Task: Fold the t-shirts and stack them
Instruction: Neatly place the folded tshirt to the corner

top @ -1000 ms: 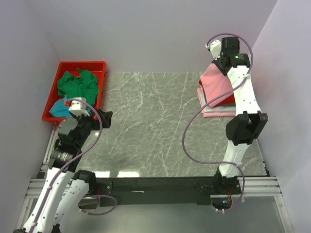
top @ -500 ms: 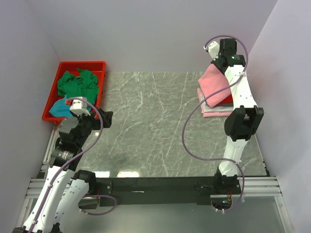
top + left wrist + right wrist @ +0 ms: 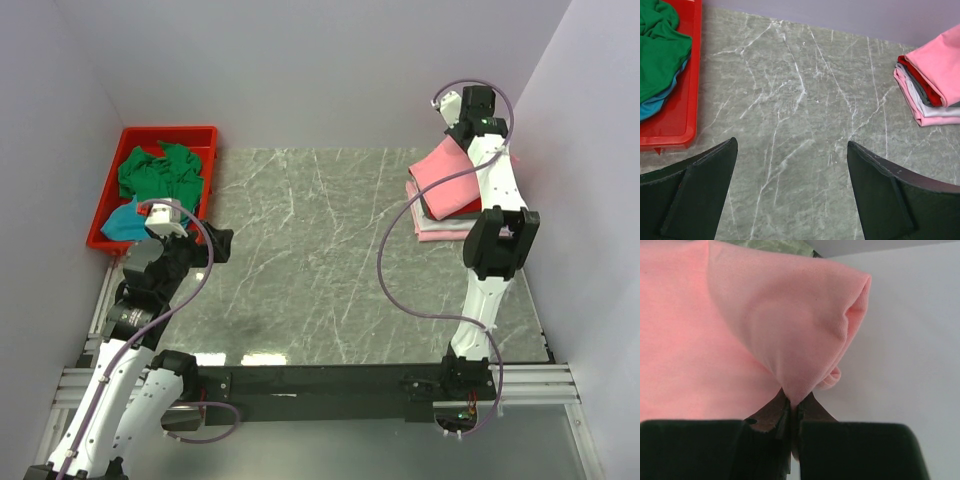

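At the upper right of the overhead view, my right pincer (image 3: 458, 128) is clenched on a salmon pink t-shirt (image 3: 447, 178). My wrist view shows it clearly: the two fingers are pressed together and a pinch of the pink cloth is caught between their tips, while the rest of the cloth bulges above them and fills the left part of that frame. From the pincer the shirt slopes down, and its lower part lies over a stack of folded t-shirts (image 3: 440, 228). This stack rests on the marble table (image 3: 300, 250), at the right side of the frame. In it I can see a red t-shirt (image 3: 907, 64) near the top and a pale pink t-shirt (image 3: 927, 120) at the bottom, with a grey or white layer between them

My left pincer (image 3: 791, 145) is released: its dark fingers stand wide apart with nothing between them, and it hovers over the table at the left side of the frame, near the red bin (image 3: 205, 133). The bin stands at the upper left, and a crumpled green t-shirt (image 3: 155, 170) lies in it with a teal t-shirt (image 3: 120, 222) partly under it, toward the lower end of the bin
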Tool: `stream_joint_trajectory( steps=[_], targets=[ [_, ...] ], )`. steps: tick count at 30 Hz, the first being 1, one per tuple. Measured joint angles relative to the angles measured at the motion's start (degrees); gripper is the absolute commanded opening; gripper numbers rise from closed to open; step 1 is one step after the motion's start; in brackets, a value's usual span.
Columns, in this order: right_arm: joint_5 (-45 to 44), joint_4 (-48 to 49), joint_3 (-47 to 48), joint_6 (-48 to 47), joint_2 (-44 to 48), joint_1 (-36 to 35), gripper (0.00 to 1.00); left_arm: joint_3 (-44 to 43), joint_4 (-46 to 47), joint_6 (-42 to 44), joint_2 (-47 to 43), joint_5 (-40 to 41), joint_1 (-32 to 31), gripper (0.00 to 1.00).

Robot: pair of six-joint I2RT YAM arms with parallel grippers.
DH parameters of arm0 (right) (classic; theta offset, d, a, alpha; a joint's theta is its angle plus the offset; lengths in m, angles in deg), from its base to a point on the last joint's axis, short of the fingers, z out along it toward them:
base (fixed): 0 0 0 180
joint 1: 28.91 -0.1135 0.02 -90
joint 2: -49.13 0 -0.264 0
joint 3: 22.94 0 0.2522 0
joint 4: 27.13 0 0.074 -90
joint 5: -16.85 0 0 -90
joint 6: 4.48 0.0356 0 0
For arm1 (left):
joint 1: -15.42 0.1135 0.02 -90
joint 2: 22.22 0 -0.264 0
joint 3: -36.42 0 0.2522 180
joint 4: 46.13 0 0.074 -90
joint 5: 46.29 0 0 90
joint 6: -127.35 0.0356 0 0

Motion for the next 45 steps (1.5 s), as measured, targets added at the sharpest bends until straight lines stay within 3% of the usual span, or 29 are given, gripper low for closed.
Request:
stream_joint_trajectory(
  steps=[19,23,24,27,30,34,40,45],
  targets=[
    [0.0,4.22,-1.64,0.72,-5.07,5.53,0.01,0.0,0.02,0.37,1.14,0.02,0.0,0.96],
    [-0.02,4.52,-1.99,1.64,-5.64,6.34,0.22,0.0,0.02,0.76,1.4,0.02,0.0,0.96],
    [-0.07,4.74,-2.08,1.9,-5.64,6.43,0.36,0.0,0.02,0.81,1.46,0.02,0.0,0.96],
    [-1.03,6.58,-2.8,2.36,-5.64,6.49,0.57,0.0,0.02,0.92,1.7,0.04,0.0,0.96],
    [-3.3,9.46,-3.34,3.41,-5.68,6.56,0.72,0.0,0.02,0.92,1.86,0.04,0.0,0.96],
    [-7.13,13.2,-2.97,5.88,-5.68,6.64,0.82,0.0,0.02,0.94,1.86,0.07,0.0,0.96],
    [-7.39,14.93,-4.52,9.75,-4.15,6.16,0.84,0.0,0.02,0.92,1.77,0.26,0.0,0.96],
    [-2.4,15.85,-19.56,10.08,5.22,3.26,0.84,0.0,0.02,0.92,1.75,0.48,0.0,0.97]
  ],
)
